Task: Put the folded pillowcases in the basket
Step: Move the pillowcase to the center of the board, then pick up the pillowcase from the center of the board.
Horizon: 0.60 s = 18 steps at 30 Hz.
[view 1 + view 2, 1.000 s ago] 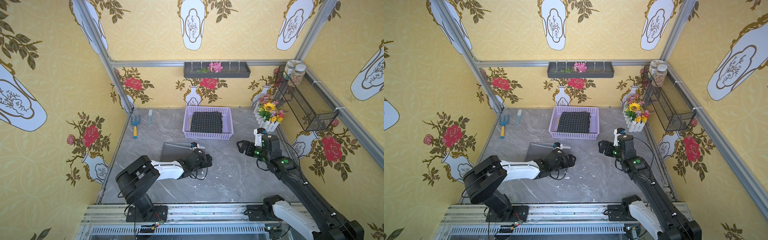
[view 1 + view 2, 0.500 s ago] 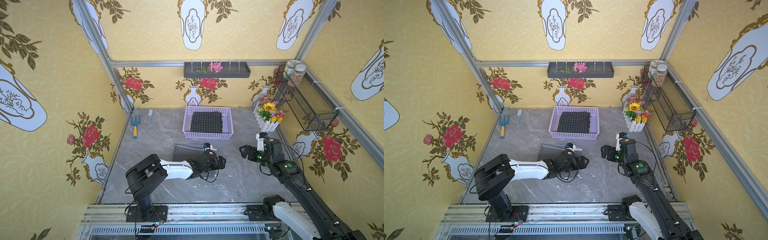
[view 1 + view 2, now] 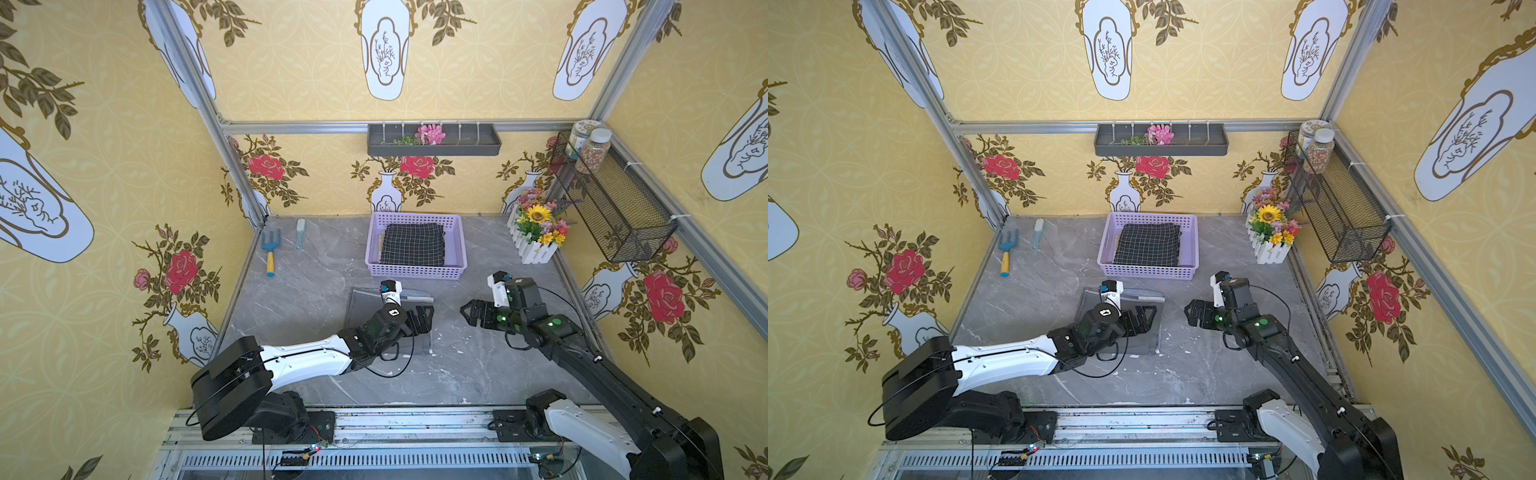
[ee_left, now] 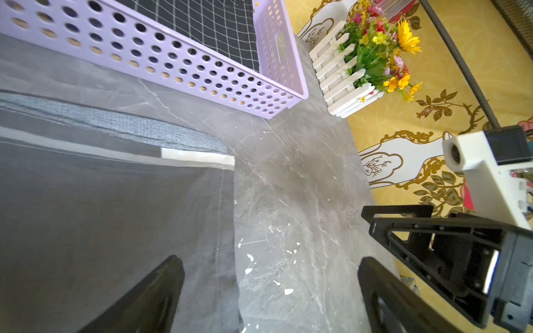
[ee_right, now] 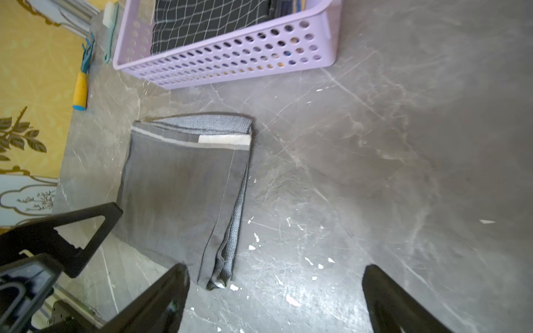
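Grey folded fabric pillowcase lies flat on the marble tabletop, just short of the lavender perforated plastic basket. Our left gripper and right gripper both gape wide; we should pinch every layer, then lift level.

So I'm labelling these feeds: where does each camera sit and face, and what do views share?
Top views: overhead at the front, looking down toward the back wall; both arms whole, left gripper over the pillowcase's edge, right gripper beside it.
Left wrist: on that arm, facing the right gripper; own open fingers show.
Right wrist: on that arm, facing the pillowcase and left gripper; own open fingers show.
Shared: every view shows the basket and pillowcase.
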Each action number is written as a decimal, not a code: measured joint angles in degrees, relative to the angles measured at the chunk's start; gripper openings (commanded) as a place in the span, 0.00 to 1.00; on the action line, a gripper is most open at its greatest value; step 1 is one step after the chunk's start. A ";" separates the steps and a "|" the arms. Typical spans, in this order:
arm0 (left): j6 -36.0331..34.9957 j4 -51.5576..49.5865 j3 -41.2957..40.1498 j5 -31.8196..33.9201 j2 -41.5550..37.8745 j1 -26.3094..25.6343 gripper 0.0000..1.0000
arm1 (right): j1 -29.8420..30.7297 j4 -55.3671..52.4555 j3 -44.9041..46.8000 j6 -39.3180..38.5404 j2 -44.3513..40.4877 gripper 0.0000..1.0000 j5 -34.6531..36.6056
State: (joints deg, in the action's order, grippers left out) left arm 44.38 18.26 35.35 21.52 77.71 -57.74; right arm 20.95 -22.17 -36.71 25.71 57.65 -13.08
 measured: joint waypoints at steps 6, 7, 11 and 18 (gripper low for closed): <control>-2.99 0.11 -7.48 3.17 -8.44 0.98 1.00 | 7.82 4.50 -2.21 2.54 9.42 0.93 1.64; -3.48 -0.04 -8.79 3.69 -10.21 1.33 1.00 | 8.92 5.40 -2.75 2.71 11.17 0.92 2.29; -4.26 -1.07 -12.33 4.98 -16.31 4.00 1.00 | 11.91 7.91 -5.03 3.85 17.29 0.82 2.69; -4.31 -4.50 -17.42 4.90 -24.46 10.23 1.00 | 13.42 11.50 -7.91 4.48 26.10 0.71 2.82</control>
State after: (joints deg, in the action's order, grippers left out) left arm 40.07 13.76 17.93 26.41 53.25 -47.51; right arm 34.37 -10.68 -44.62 30.20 83.74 -10.26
